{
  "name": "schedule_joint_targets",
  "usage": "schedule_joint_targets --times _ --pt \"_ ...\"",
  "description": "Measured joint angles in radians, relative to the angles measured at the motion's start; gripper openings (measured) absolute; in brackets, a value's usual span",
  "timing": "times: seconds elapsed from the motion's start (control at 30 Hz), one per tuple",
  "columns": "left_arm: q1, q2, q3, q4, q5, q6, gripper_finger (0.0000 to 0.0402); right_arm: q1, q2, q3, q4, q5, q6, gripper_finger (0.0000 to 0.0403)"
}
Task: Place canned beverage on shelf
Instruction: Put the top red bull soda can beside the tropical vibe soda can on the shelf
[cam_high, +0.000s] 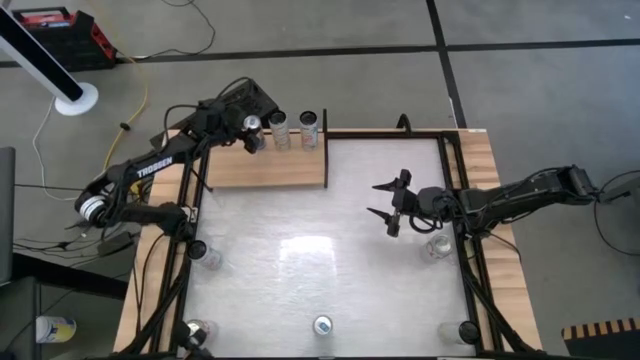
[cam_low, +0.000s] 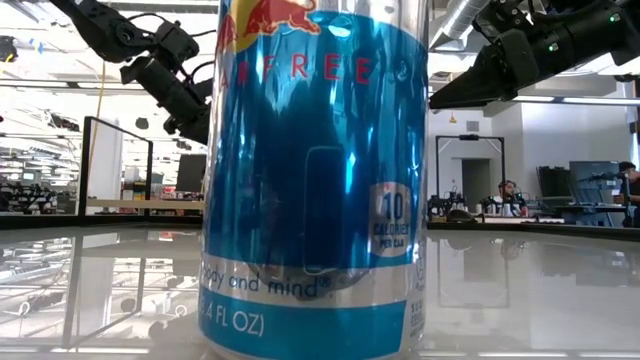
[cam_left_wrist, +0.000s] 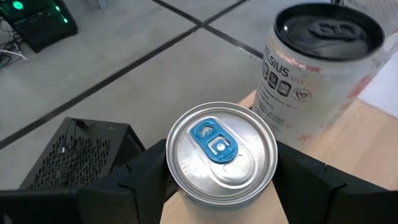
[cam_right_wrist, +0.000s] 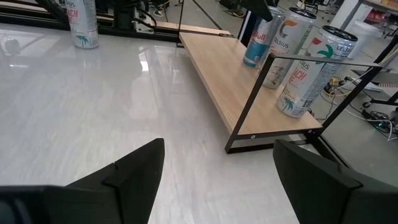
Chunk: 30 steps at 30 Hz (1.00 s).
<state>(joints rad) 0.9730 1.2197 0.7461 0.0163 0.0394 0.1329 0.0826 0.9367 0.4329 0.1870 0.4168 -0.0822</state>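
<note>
The shelf (cam_high: 265, 168), a pale wood board on a dark frame, stands at the table's far left. Three cans stand along its far edge. My left gripper (cam_high: 252, 136) is shut on the leftmost one, a silver-topped can with a blue tab (cam_left_wrist: 221, 155), also seen as the blue can in the right wrist view (cam_right_wrist: 256, 43). Two pale Celsius cans (cam_high: 281, 130) (cam_high: 310, 126) stand to its right. My right gripper (cam_high: 390, 206) hangs open and empty over the table's right half, its fingers (cam_right_wrist: 134, 168) wide apart. My left gripper pinches the can between its two fingers, one finger (cam_left_wrist: 140, 171) on each side of the can's wall just below the top rim (cam_left_wrist: 177, 180). The fingers come from above, slanting down. The can stands upright, and its bottom (cam_right_wrist: 251, 62) appears to rest on the shelf board.
Loose cans stand on the white tabletop: near left (cam_high: 208, 257), right (cam_high: 437, 246), at the near edge (cam_high: 322, 325) and the near left corner (cam_high: 195, 330). A blue Red Bull can (cam_low: 315, 180) fills the low view. The shelf's dark end frame (cam_right_wrist: 273, 106) faces my right gripper.
</note>
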Motion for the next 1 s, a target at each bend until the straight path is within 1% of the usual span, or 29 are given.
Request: schedule_joint_targets --times 0.2,0.6,0.8,1.0 --pt "0.000 -0.027 0.000 -0.032 -0.001 0.002 0.0229 0.000 0.000 0.000 0.000 0.000 -0.004 0.0326" --pt "0.000 -0.028 0.000 -0.047 -0.012 0.000 0.0231 0.000 0.000 0.000 0.000 0.000 -0.004 0.0326" --pt "0.000 -0.029 0.000 -0.050 -0.053 -0.008 0.0259 0.000 0.000 0.000 0.000 0.000 -0.004 0.0326" --pt "-0.001 -0.028 -0.002 -0.057 -0.053 -0.007 0.0285 0.000 0.000 0.000 0.000 0.000 -0.004 0.0326"
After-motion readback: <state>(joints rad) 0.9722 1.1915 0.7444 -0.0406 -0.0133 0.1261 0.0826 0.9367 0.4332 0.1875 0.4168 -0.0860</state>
